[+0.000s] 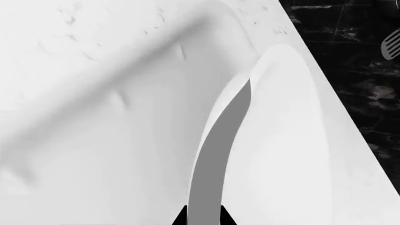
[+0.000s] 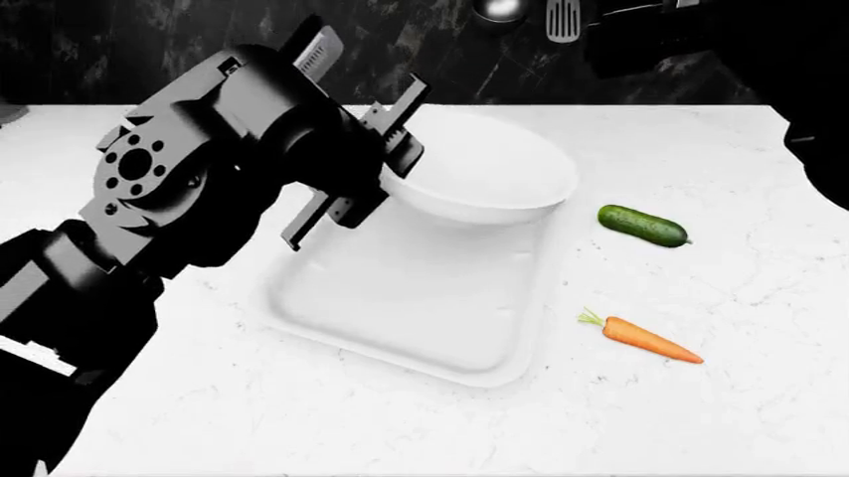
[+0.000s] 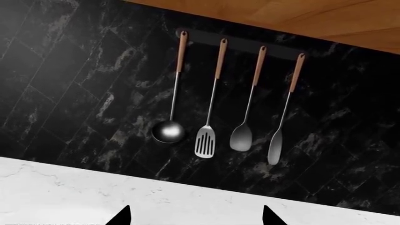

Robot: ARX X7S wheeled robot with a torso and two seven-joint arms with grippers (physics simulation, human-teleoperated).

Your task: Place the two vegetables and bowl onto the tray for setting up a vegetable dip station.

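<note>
The white bowl (image 2: 494, 171) is tilted over the far end of the white tray (image 2: 398, 308); I cannot tell whether it touches the tray. My left gripper (image 2: 393, 171) is shut on the bowl's left rim. In the left wrist view the grey rim (image 1: 218, 150) runs between the two black fingertips of the left gripper (image 1: 203, 218). The dark green cucumber (image 2: 643, 226) and the orange carrot (image 2: 646, 340) lie on the counter right of the tray. My right gripper (image 3: 196, 217) is open, raised and facing the wall, holding nothing.
The white marble counter (image 2: 717, 417) runs to a black tiled wall. On that wall a rail holds a ladle (image 3: 168, 130), a slotted turner (image 3: 205, 140) and two other utensils. My right arm (image 2: 650, 40) shows dark at the far right.
</note>
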